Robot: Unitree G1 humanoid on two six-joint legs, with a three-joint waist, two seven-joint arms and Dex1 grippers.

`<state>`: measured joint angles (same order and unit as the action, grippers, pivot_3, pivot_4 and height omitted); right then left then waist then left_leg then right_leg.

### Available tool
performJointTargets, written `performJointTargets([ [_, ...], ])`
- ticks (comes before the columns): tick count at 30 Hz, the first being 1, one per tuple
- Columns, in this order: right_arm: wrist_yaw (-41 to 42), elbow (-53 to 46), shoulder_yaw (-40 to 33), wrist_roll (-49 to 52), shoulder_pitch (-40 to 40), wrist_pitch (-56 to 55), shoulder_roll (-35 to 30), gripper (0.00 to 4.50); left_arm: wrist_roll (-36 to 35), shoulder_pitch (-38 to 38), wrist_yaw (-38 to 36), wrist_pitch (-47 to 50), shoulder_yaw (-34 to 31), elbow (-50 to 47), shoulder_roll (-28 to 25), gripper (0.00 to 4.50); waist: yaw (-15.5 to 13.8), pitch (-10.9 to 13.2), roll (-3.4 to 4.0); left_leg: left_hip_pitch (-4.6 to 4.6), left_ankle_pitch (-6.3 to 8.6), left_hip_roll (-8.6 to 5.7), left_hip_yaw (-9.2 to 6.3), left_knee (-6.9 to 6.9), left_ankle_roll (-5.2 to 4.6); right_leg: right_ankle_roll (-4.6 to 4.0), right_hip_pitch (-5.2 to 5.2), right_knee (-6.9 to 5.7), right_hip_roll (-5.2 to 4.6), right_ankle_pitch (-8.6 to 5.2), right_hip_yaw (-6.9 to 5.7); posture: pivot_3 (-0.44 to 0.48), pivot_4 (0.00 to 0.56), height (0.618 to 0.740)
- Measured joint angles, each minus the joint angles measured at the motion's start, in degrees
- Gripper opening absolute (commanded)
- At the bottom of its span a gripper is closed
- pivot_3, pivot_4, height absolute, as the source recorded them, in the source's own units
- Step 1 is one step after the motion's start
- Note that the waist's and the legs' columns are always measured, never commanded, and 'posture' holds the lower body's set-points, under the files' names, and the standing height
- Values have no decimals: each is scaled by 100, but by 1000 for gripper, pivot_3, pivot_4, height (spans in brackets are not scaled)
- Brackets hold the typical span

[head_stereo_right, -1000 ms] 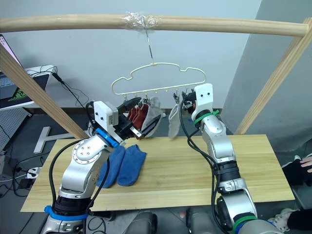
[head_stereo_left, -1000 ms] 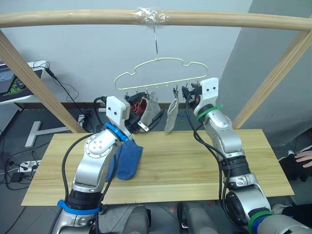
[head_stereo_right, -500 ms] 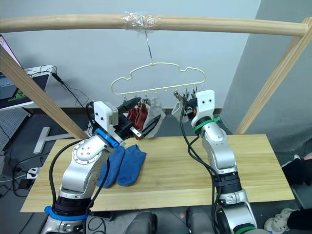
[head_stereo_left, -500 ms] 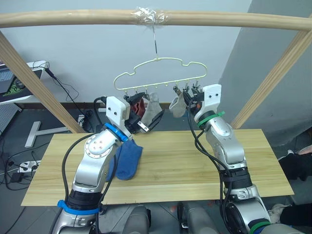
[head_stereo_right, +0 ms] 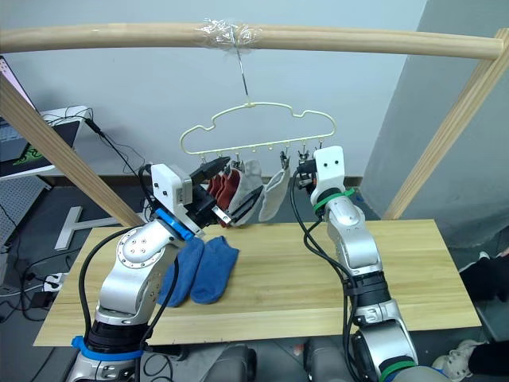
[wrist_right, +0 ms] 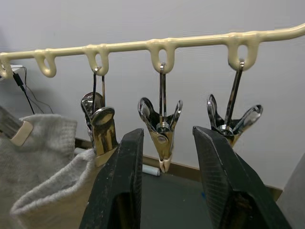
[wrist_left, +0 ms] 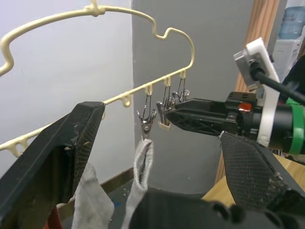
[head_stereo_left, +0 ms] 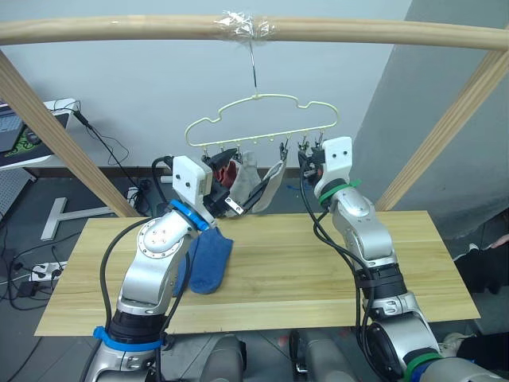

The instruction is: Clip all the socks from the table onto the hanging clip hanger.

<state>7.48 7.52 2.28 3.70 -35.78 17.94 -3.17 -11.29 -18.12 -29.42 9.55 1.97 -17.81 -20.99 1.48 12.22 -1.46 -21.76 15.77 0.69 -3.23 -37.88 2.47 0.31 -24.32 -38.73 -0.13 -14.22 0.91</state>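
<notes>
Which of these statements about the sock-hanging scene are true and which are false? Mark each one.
1. Two blue socks lie on the table. True.
2. The clip hanger hangs from the wooden bar by its hook. True.
3. The right gripper is shut on a blue sock. False: its fingers stand apart beside a metal clip, holding nothing.
4. All six clips carry socks. False: two clips near the right gripper hang bare.
5. A light grey sock hangs from the hanger. True.
</notes>
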Motion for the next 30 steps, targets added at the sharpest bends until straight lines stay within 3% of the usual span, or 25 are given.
performJointTargets([
  [30,-10,523,-46,-17,-440,-250,180,1665,4,-25,23,33,-2,-3,3,4500,0,7,4,-1,0,1,-1,2,0,-1,-1,3,0,0,-1,67,202,740],
])
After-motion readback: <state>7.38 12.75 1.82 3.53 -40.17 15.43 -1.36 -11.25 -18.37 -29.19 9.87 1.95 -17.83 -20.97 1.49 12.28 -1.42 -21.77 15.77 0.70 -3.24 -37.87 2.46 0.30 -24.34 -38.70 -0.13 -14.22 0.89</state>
